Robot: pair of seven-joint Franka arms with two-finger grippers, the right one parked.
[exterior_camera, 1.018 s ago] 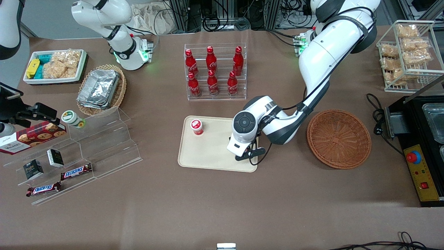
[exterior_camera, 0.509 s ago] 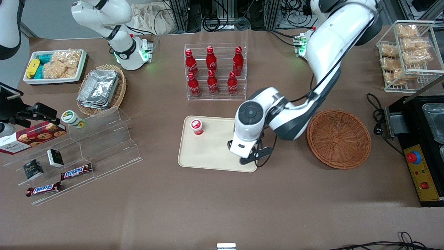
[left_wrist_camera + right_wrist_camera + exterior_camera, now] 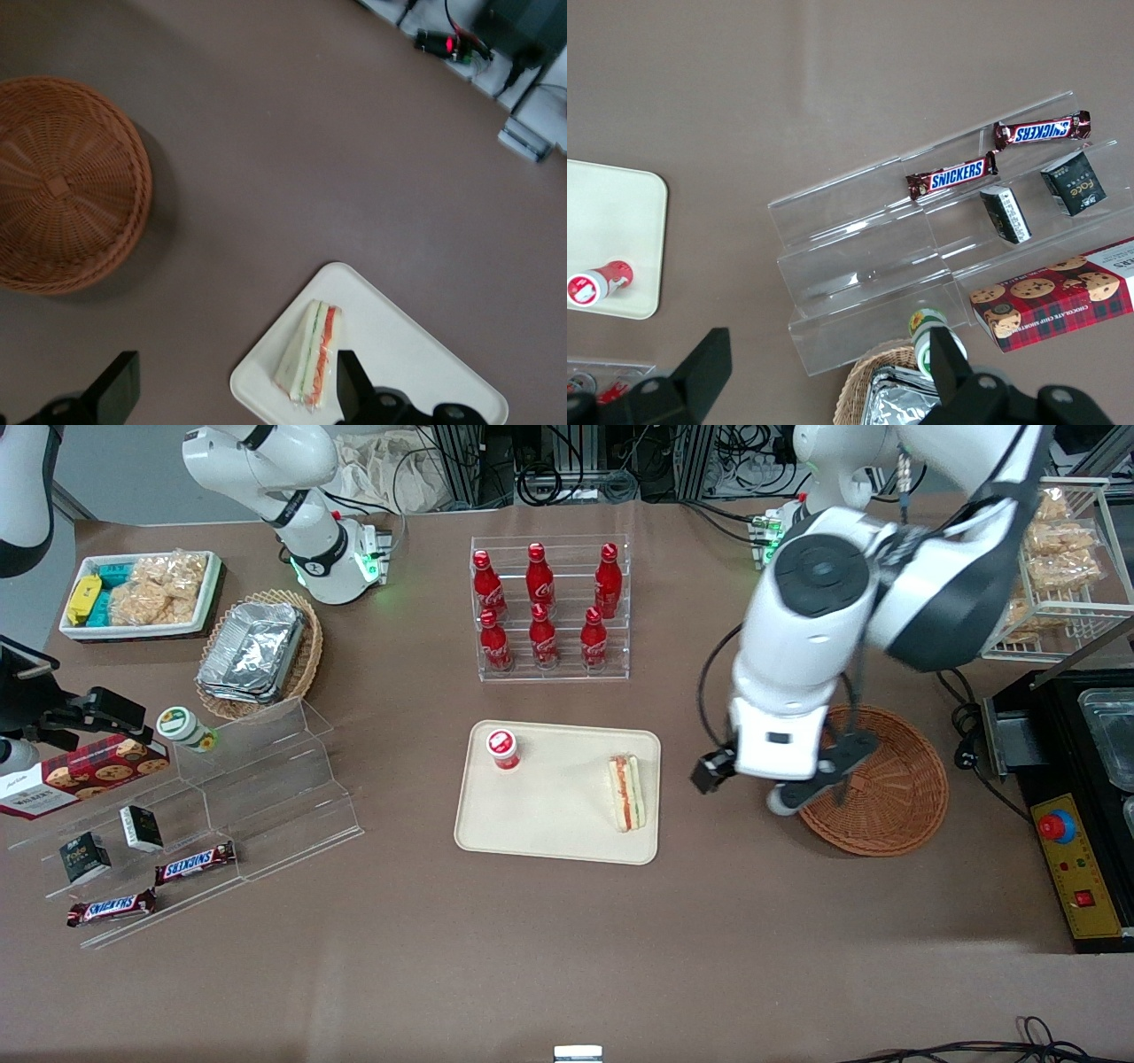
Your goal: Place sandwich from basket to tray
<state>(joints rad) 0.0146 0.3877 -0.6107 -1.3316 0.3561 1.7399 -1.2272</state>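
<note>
Brown tabletop, cluttered. Since the earlier frames the gripper (image 3: pixel 751 781) has lifted off the tray (image 3: pixel 540 828) and pulled back toward the working arm's end; it now hangs above the table between the tray and the basket (image 3: pixel 890 788), overlapping the basket's rim in the front view. Its fingers (image 3: pixel 351 382) stand wide apart, gripping nothing. The sandwich (image 3: pixel 625 792), hidden under the arm before, now lies exposed on the tray at the edge nearest the basket (released). It is a triangular wedge on its side, pale white bread with a red-orange and a green stripe running along its length, seen too in the wrist view (image 3: pixel 307 353). The basket holds nothing. A small red-capped bottle (image 3: pixel 502 748) stands at the tray's corner, well apart from the sandwich, unmoved.
</note>
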